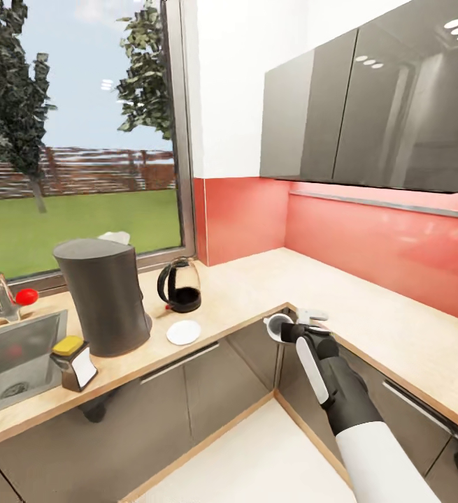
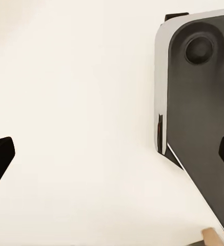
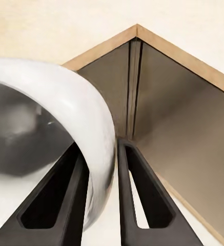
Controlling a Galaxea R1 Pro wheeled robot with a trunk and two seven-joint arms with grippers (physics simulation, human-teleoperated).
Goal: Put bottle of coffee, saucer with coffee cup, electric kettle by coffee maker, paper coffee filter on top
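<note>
Right gripper [image 1: 289, 328] is pinched on the rim of the small white coffee cup [image 1: 278, 326], one black finger [image 3: 55, 205] inside the wall and one outside, as the right wrist view makes plain. That rim grip keeps the cup tipped over, mouth towards the head camera, and it hangs in the air at the inner corner of the long light beige wood-look countertop [image 1: 396, 328], over the gap in front of the glossy grey cabinet fronts [image 1: 152, 426].

Across on the left run, the small flat round white saucer [image 1: 184, 332] lies bare and waiting, just in front of the rounded smoky glass electric kettle [image 1: 181, 285] and beside the tall dark grey coffee maker [image 1: 105, 295]. A small white paper coffee filter [image 1: 116, 237] peeks up behind the machine's top, and the little dark jar of coffee with a yellow-brown lid [image 1: 73, 362] stands near the steel sink [image 1: 12, 356].

Judging by this layout, only the cup is left to land, carried leftward onto that saucer.

Left gripper [image 2: 112, 154] is spread wide, holding nothing, over pale floor.
</note>
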